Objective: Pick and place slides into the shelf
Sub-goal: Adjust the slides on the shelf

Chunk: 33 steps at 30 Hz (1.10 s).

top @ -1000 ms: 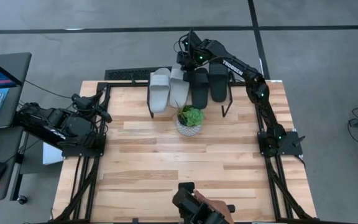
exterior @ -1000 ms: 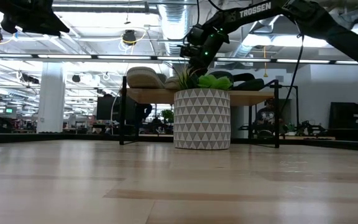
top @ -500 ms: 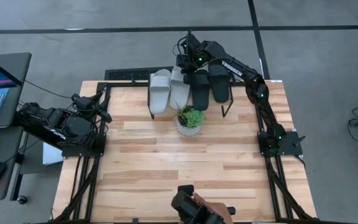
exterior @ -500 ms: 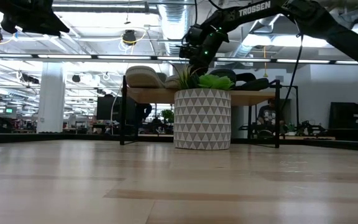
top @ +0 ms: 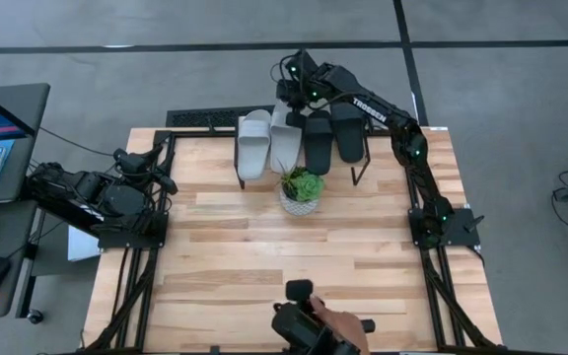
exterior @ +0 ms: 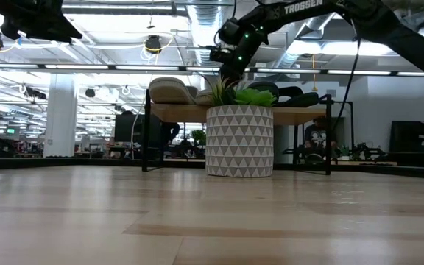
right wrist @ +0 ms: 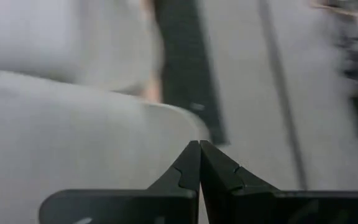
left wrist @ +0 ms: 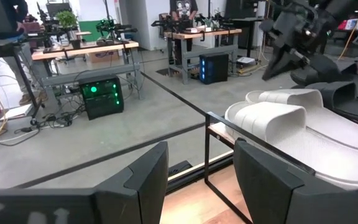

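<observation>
All of the slides lie side by side on the shelf (exterior: 300,115) at the table's far edge, soles down: two light grey ones (top: 251,146) (top: 284,143) on the left, two black ones (top: 318,143) (top: 348,133) on the right. My right gripper (top: 287,94) hangs shut above the far end of the inner grey slide (right wrist: 73,155) and touches nothing. In the low view it (exterior: 227,72) stands clear above the shelf. My left gripper (left wrist: 201,174) is open and waits at the table's left edge, facing the shelf.
A potted green plant in a white patterned pot (top: 302,189) stands just in front of the shelf's middle. A person's hand with a dark device (top: 314,325) shows at the table's near edge. Bare wood lies between the pot and the near edge.
My right gripper has risen from just over the slides and drawn slightly toward the far edge, staying shut. The slides have not moved. The hand at the near edge has shifted a little.
</observation>
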Tool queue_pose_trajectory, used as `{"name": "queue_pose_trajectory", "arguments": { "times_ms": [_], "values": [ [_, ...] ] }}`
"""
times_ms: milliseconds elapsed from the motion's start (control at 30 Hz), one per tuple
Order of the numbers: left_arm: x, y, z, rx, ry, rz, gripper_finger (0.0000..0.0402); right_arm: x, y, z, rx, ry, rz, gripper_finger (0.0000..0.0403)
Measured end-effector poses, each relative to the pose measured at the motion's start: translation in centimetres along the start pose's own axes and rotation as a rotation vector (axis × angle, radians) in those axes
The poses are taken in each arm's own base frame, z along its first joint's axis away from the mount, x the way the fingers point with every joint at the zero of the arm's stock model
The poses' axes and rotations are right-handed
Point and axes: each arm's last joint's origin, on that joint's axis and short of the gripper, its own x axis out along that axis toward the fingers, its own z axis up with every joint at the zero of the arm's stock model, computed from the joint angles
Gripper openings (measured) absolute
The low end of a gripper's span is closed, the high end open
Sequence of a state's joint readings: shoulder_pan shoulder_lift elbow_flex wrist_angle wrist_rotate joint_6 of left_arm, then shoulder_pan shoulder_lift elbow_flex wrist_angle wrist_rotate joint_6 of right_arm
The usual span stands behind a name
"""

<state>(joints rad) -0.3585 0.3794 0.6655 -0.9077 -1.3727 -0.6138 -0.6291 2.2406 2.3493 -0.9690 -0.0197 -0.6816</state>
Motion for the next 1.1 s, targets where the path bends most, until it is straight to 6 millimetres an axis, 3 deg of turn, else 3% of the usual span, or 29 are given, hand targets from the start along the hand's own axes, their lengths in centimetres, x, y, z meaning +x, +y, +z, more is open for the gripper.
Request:
{"name": "queue_pose_trajectory", "arguments": {
  "times_ms": [233,433,667,833,1100],
  "values": [
    [0.0,0.0,0.0,0.003,-0.001,0.002,0.0171,-3.5,-1.8,0.1,0.027,0.130,-0.333,0.0000],
    [0.0,0.0,0.0,0.003,-0.001,0.003,0.0171,-10.1,-2.2,-0.8,0.148,0.164,-0.391,0.0000],
    [0.0,0.0,0.0,0.005,-0.001,0.003,0.0171,-16.8,-0.8,-3.0,0.322,0.263,-0.349,0.0000],
    [0.0,0.0,0.0,0.005,-0.001,0.003,0.0171,-18.2,1.4,-3.9,0.364,0.385,-0.233,0.0000],
    [0.0,0.0,0.0,0.007,-0.001,0.003,0.0171,-17.5,3.9,-2.4,0.308,0.333,-0.069,0.0000]
  ]
}}
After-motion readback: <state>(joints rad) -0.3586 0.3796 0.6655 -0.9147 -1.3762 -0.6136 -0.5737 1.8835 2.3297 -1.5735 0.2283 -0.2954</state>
